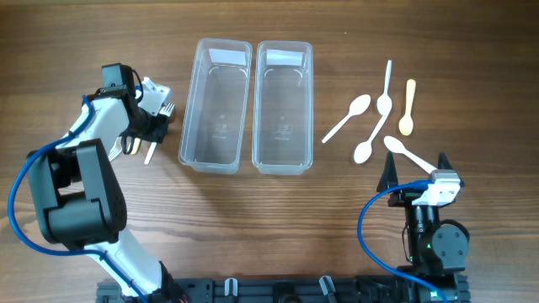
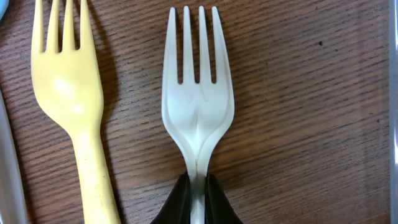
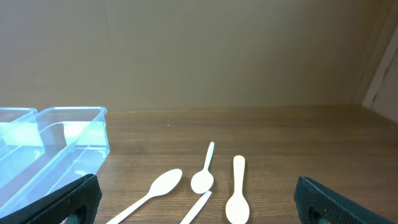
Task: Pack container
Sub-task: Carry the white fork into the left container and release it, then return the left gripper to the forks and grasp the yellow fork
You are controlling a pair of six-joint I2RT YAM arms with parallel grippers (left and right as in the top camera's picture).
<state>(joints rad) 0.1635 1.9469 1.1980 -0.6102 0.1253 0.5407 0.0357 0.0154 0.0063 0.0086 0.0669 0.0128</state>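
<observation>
Left gripper [image 2: 198, 202] was clamped tight on the white fork [image 2: 198, 93] by its handle, tines running straight out ahead of it. The nearer container [image 1: 216, 105] lay close off to one side, making this arm the closer one.

On the table [image 1: 337, 219] two containers sit side by side in the middle, the left container [image 1: 217, 126] just beside the right container [image 1: 283, 126]. To their left, near the left container's wall, my left gripper [image 2: 198, 202] is closed around the handle of a fork [image 2: 198, 106], and a second fork [image 2: 68, 93] lies alongside it, parallel and not touching. To the right of the containers five spoons [image 1: 384, 103] lie scattered, and my right gripper [image 1: 415, 168] stands in front of them, fingers spread, the nearest spoon [image 1: 408, 154] reaching its handle toward it.
</observation>
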